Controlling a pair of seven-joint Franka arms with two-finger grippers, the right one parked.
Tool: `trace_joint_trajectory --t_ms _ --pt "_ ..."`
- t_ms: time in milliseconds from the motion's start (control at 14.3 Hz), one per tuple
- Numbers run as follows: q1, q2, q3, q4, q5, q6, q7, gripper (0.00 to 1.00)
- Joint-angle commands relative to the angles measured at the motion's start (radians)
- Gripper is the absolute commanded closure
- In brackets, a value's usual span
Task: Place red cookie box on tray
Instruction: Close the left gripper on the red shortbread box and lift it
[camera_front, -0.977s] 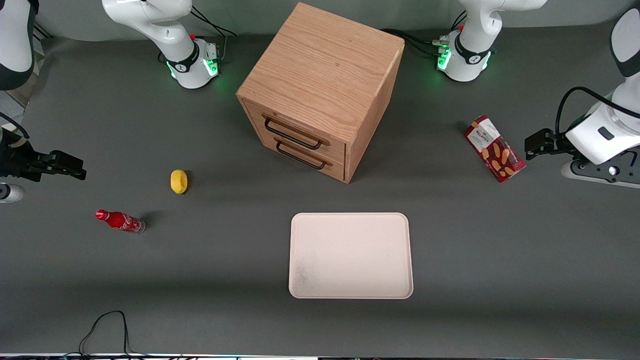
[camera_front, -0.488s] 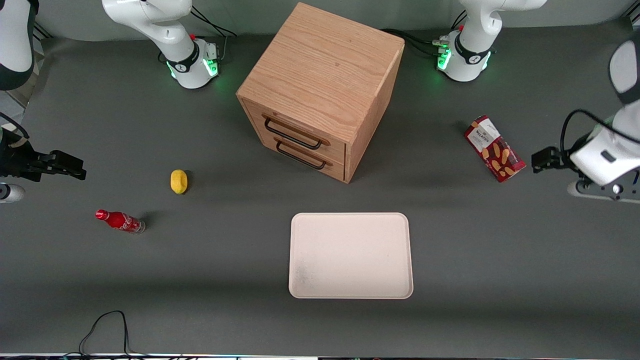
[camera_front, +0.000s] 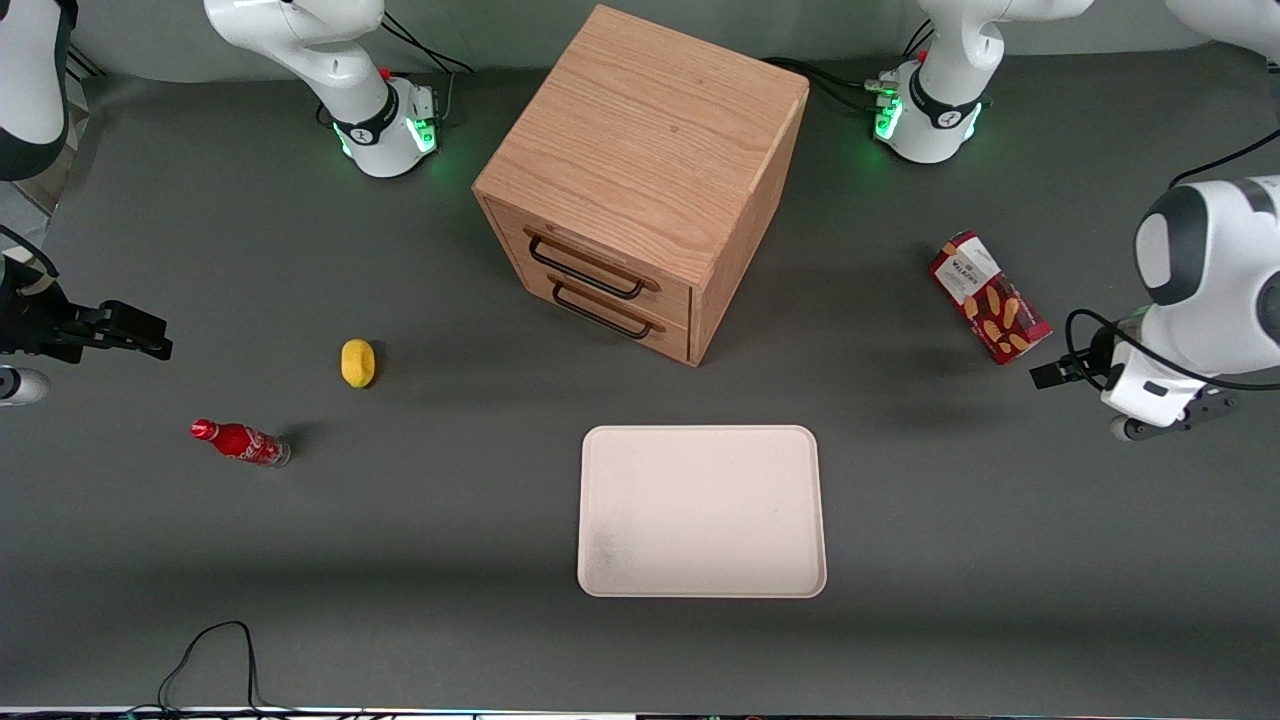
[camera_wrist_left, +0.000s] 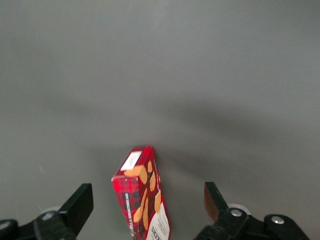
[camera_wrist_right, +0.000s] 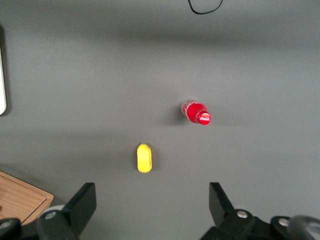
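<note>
The red cookie box (camera_front: 988, 297) lies flat on the grey table toward the working arm's end, its white label end pointing away from the front camera. It also shows in the left wrist view (camera_wrist_left: 142, 200), between my two fingers but below them and untouched. My left gripper (camera_front: 1050, 376) hangs above the table, a little nearer the front camera than the box; in the left wrist view the gripper (camera_wrist_left: 147, 194) is open and empty. The cream-white tray (camera_front: 700, 510) lies empty near the table's middle, nearer the front camera than the box.
A wooden two-drawer cabinet (camera_front: 640, 180) stands at the table's middle, farther from the front camera than the tray. A yellow lemon (camera_front: 357, 362) and a small red soda bottle (camera_front: 240, 441) lie toward the parked arm's end. A black cable (camera_front: 215, 650) loops at the front edge.
My left gripper has moved from beside the box's long side toward the front camera, and the wrist has turned. The box and tray have not moved.
</note>
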Motion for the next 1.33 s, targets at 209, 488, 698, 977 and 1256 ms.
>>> trace_joint_trajectory --t_ms 209,488,698,977,1256 --pt "0.018 -0.168 0.031 -0.370 -0.001 0.204 -0.217 0.01" --pt "0.021 -0.205 0.028 -0.548 -0.001 0.354 -0.307 0.01" --pt "0.021 -0.197 0.028 -0.631 -0.001 0.480 -0.319 0.02" --pt "0.017 -0.184 0.026 -0.668 -0.001 0.520 -0.321 1.00" --pt "0.009 -0.184 -0.047 -0.595 -0.001 0.397 -0.321 1.00"
